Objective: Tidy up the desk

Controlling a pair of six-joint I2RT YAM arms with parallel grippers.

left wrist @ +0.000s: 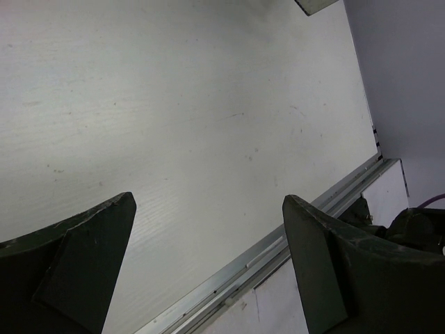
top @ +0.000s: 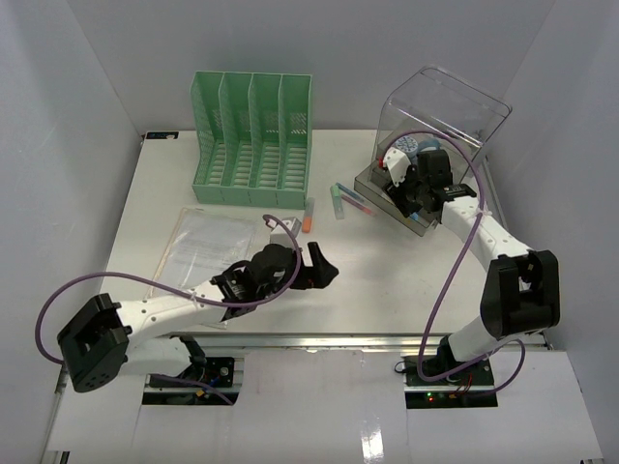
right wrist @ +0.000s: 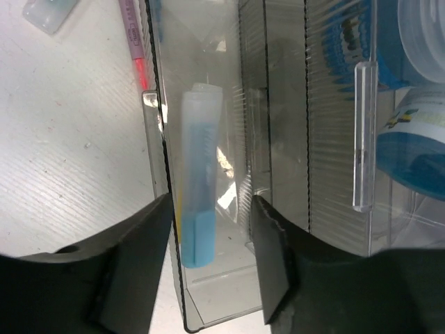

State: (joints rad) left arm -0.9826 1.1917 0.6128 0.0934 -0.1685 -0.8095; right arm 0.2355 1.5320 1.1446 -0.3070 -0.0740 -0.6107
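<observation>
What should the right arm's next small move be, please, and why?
Probably lift the right gripper straight up from the clear organizer: its jaws stand open, the blue highlighter already lies in its compartment, and more pens wait on the desk.

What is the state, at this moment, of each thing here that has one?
left gripper: open, empty, over bare desk.
right gripper: open, fingers either side of the blue highlighter.
blue highlighter: lying in a clear organizer compartment.
clear organizer: lid tipped up, open.
green file rack: upright, slots empty.
paper sheets: flat on the desk.
orange highlighter: loose on the desk.
pale green highlighter: loose on the desk.
pink highlighter: loose on the desk.
</observation>
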